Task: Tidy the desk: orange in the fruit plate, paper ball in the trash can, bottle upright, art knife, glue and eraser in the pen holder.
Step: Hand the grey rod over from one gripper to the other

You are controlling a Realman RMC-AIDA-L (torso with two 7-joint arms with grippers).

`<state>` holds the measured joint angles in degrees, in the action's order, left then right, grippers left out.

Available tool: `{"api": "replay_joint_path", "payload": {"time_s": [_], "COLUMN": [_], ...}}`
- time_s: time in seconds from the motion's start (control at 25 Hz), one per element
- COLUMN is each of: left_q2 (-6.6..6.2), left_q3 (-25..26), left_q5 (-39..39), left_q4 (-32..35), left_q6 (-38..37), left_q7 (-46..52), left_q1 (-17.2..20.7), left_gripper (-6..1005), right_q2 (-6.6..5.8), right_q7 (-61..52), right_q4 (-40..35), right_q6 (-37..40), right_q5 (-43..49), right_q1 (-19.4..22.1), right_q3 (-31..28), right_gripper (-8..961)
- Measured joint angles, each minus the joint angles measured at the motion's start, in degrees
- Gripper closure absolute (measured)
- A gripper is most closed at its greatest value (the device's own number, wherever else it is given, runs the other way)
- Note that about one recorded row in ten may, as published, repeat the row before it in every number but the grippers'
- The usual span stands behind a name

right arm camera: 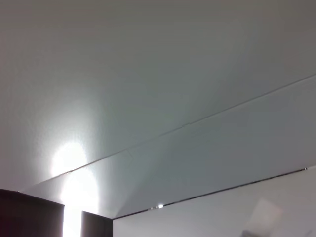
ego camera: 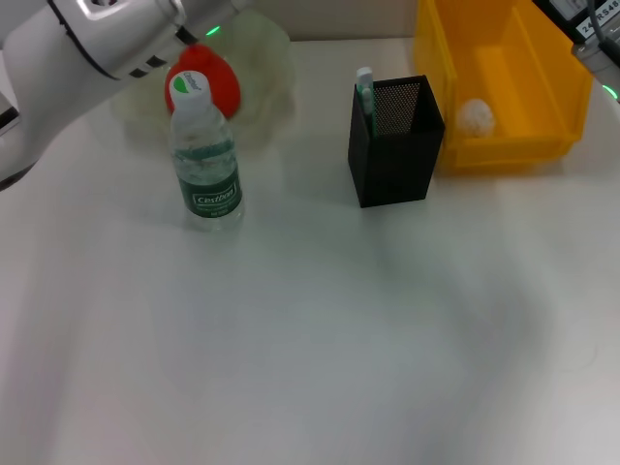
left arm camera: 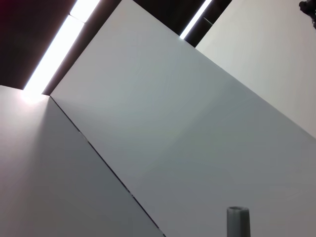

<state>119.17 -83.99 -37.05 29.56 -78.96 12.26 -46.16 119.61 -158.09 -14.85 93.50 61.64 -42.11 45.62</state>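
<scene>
Desk looks tidied: bottle [ego camera: 204, 155] upright, orange [ego camera: 215, 77] in fruit plate [ego camera: 268, 68]; grippers unseen, the left slightly open, the right closing; arms need only park.

white desk [ego camera: 320, 349], ceiling panels [left arm camera: 163, 113] w/ light strips [left arm camera: 54, 49]

From the head view, my left arm [ego camera: 97, 39] runs off the frame at ten o'clock, its gripper out of sight. The orange [ego camera: 215, 79] is partly hidden behind the bottle [ego camera: 204, 160] cap. The trash can [ego camera: 504, 77] is cropped at one o'clock. Both wrist views show ceiling panels, the left one also a gray cylinder at the bottom edge.
</scene>
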Motion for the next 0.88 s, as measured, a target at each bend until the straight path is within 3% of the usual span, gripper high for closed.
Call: {"api": "replay_joint_path", "payload": {"time_s": [0.88], "left_q2": [0.0], "left_q3": [-0.2], "left_q5": [0.0], "left_q4": [-0.6], "left_q6": [-0.6], "left_q7": [-1.1], "left_q1": [1.9], "left_gripper": [841], "right_q2": [0.0], "right_q7": [4.7], "right_q4": [-0.4], "right_q6": [-0.4], "right_q5": [-2.6], "right_q1": [0.1], "right_q3": [0.0], "right_gripper": [755]}}
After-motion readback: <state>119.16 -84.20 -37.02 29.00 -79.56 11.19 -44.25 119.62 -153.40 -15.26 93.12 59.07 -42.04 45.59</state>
